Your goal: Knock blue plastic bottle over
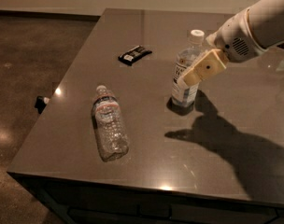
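The blue plastic bottle stands upright on the dark grey table, right of centre. It has a white cap and a white label with a dark panel. My gripper comes in from the upper right on a white arm. Its beige tip is in front of the bottle at label height and covers part of the label.
A crinkly clear bottle with a red-and-white label lies on its side left of centre, near the front edge. A small black packet lies at the back. A dark object sits on the floor beyond the table's left edge.
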Controlling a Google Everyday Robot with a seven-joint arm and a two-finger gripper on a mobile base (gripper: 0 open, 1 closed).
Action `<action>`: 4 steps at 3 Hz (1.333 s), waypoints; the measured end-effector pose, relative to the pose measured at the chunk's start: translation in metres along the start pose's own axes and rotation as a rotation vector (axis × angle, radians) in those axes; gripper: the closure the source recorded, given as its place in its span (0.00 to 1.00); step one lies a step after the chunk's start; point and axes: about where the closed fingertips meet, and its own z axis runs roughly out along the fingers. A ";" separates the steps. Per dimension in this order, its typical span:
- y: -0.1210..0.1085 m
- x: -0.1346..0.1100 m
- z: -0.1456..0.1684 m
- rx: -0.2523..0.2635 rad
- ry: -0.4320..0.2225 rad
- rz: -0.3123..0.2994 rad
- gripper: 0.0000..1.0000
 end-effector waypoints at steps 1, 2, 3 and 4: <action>-0.002 -0.004 0.007 -0.018 -0.055 0.031 0.21; -0.006 -0.009 0.006 -0.027 -0.093 0.055 0.44; -0.024 -0.016 -0.008 -0.005 -0.095 0.078 0.75; -0.039 -0.024 -0.021 0.015 -0.026 0.082 0.98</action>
